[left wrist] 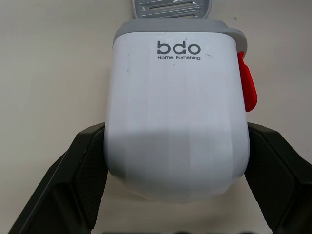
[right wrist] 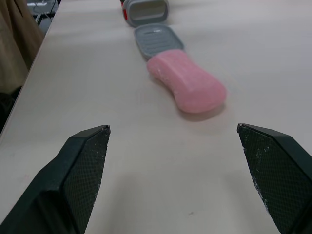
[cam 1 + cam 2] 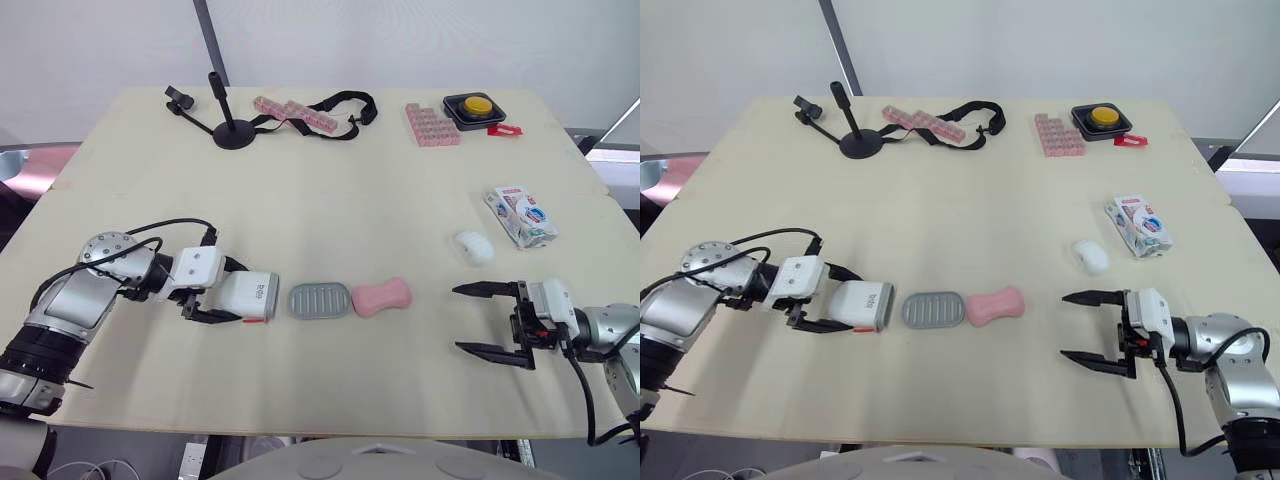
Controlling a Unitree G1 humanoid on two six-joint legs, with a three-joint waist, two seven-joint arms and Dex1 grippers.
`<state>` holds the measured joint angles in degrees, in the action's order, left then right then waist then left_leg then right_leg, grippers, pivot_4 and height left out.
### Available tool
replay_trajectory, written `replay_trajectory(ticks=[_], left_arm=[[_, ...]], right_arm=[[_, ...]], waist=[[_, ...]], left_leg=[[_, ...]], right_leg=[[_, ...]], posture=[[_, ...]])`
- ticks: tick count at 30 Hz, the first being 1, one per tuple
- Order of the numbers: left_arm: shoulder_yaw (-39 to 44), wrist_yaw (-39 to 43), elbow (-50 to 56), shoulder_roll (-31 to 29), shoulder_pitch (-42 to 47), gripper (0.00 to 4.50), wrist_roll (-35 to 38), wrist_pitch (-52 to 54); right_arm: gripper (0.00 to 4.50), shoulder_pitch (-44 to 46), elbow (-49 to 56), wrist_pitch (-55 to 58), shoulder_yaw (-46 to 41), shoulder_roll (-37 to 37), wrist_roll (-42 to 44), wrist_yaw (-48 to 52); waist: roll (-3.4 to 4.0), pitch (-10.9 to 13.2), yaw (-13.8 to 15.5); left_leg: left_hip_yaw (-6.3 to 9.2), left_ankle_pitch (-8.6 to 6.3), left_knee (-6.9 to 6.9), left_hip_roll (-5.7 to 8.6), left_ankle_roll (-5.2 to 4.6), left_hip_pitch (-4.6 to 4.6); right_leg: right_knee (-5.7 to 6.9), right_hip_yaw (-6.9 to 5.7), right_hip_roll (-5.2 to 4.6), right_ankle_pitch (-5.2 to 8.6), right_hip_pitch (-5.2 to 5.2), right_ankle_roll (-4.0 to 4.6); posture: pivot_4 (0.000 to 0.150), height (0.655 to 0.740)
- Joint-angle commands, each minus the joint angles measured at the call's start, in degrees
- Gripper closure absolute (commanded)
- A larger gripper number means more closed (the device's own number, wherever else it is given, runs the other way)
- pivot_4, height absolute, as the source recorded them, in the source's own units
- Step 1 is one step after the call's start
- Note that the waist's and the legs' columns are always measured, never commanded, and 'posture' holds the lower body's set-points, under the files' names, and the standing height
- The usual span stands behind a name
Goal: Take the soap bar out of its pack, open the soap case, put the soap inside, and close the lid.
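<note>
A white soap case point(image 3: 250, 296) marked "bdo", with a red latch point(image 1: 247, 87), lies on its side at the table's front left. My left gripper point(image 3: 222, 292) is shut on it, a finger pressed on each flank. Its open end faces a grey ridged insert point(image 3: 320, 300) lying flat beside it. The pink soap bar point(image 3: 381, 296) rests bare on the table, touching the insert's right end. My right gripper point(image 3: 457, 318) stands wide open and empty, a short way right of the soap. The soap pack point(image 3: 521, 215) lies at the right edge, a smooth white oval object point(image 3: 474, 246) near it.
Along the far edge stand a black stand point(image 3: 232, 125), a black strap point(image 3: 350, 105) with pink block strips point(image 3: 300, 113), a pink block tray point(image 3: 432, 125) and a yellow button box point(image 3: 475, 107). The table's front edge point(image 3: 330, 430) runs close below both arms.
</note>
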<state>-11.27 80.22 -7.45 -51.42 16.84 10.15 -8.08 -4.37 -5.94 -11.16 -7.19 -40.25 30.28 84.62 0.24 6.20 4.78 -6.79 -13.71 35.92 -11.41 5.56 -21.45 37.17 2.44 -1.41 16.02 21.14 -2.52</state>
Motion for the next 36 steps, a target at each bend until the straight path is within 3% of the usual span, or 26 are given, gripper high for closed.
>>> replay_trajectory(ticks=[1, 11, 13, 24, 36], left_arm=[[-0.4, 0.5, -2.1, -0.7, 0.1, 1.04, -2.4, -1.9], [-0.6, 0.4, -3.4, 0.2, -0.1, 1.04, -2.3, -3.5], [-0.6, 0.6, -4.1, -0.1, -0.2, 0.01, -2.7, -4.6], [1.6, 2.1, -5.6, -0.9, 0.4, 0.01, -0.7, -6.2], [7.6, 3.4, 0.6, -2.9, -2.6, 0.01, 6.4, -3.0]], right_arm=[[0.04, -0.2, 2.7, 2.2, -1.5, -0.3, 3.3, 0.9], [0.04, -2.7, 5.0, 2.1, -1.2, 1.3, 4.1, 2.0], [0.0, -2.4, 5.2, 1.8, -1.1, 1.9, 4.2, 1.9], [0.0, -1.7, 5.0, 1.0, -0.4, 2.2, 3.0, 2.3], [0.0, 0.3, 4.0, 1.8, -0.3, 1.7, 2.8, 2.5]], waist=[[0.0, 0.0, 0.0], [0.01, 0.0, 0.1], [0.01, 0.0, 0.0], [0.0, 0.0, 0.0], [-0.01, 0.0, 0.2]], left_leg=[[0.0, 0.0, 0.0, 0.0, 0.0, 0.0], [-0.01, 0.0, 0.0, 0.0, 0.0, 0.01], [-0.01, 0.0, 0.0, 0.0, 0.0, 0.02], [0.0, 0.0, 0.0, -0.01, 0.0, 0.01], [0.0, 0.0, 0.01, -0.01, 0.0, 0.01]], right_leg=[[0.0, -0.01, 0.0, 0.0, 0.0, 0.0], [0.0, 0.0, -0.03, 0.0, 0.0, 0.0], [0.01, 0.0, -0.03, 0.0, 0.0, 0.0], [0.02, 0.0, -0.02, 0.0, 0.07, 0.0], [0.07, -0.03, -0.01, 0.0, 0.23, 0.0]], posture=[[0.15, 0.74], [0.15, 0.74], [0.15, 0.74], [0.15, 0.74], [0.15, 0.74]])
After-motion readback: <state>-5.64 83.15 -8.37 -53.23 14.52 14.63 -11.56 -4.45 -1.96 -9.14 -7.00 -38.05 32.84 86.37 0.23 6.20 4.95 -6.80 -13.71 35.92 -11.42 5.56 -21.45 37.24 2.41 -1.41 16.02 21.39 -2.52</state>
